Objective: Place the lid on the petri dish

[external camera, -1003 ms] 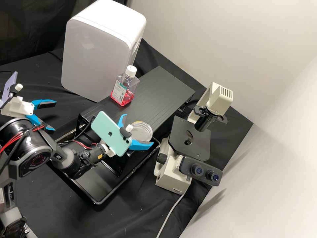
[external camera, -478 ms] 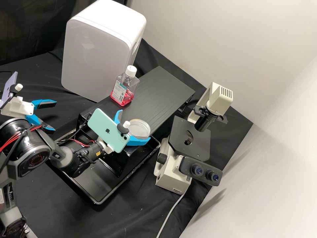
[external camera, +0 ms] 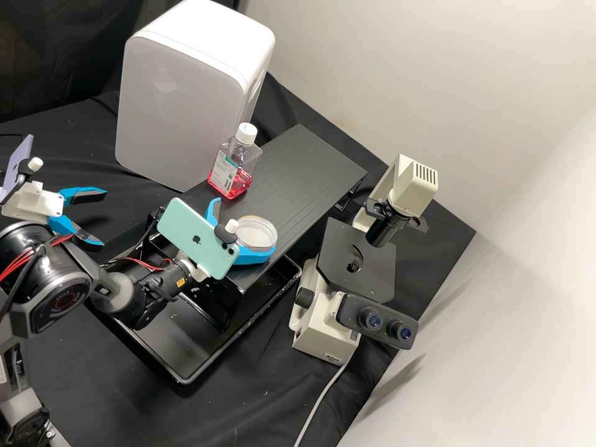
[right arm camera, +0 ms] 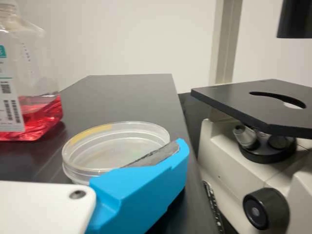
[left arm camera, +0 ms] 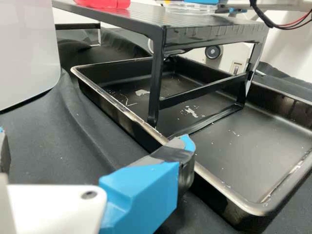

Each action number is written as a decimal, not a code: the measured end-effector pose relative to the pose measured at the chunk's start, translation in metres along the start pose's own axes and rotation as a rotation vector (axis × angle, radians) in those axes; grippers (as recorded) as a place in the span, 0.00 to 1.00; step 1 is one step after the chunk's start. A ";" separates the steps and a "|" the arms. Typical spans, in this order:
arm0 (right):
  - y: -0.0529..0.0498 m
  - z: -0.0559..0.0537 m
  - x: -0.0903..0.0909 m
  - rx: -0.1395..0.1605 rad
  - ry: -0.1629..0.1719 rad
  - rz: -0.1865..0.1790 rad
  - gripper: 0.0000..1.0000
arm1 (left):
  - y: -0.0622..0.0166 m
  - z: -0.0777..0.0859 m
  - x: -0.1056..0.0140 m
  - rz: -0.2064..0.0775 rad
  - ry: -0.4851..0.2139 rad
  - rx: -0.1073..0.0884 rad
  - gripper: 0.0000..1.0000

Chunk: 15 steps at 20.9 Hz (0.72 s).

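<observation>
where the black raised shelf (external camera: 304,167) comes to its near end, the petri dish (external camera: 257,231) lies flat on it, between the 2 spread blue fingers of the right gripper (external camera: 245,228). in the right wrist view 1 finger (right arm camera: 146,187) rests its dark pad against the clear rim (whether a separate lid sits on top i cannot tell). a flask of red liquid (external camera: 233,162) stands farther back on the same shelf, well apart from the dish. the shelf stands in a black tray (external camera: 186,372), with a microscope (external camera: 366,261) just beside it. the left gripper (external camera: 99,217) hangs over the bench beside the tray, spread wide, with nothing between its fingers.
</observation>
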 end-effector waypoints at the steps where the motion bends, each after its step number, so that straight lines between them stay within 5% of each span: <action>1: -0.001 0.000 0.000 -0.001 0.002 -0.003 1.00 | 0.0000 0.000 0.000 0.000 0.000 0.000 1.00; 7: -0.004 -0.003 0.000 -0.002 0.011 -0.012 1.00 | 0.0000 0.000 0.000 0.000 0.000 0.000 1.00; 12: 0.000 -0.006 -0.005 -0.063 -0.029 0.051 1.00 | 0.0005 0.000 0.001 0.002 -0.001 0.000 1.00; 15: 0.004 -0.003 -0.006 -0.055 -0.058 0.085 1.00 | 0.0005 0.000 0.001 0.002 -0.001 0.000 1.00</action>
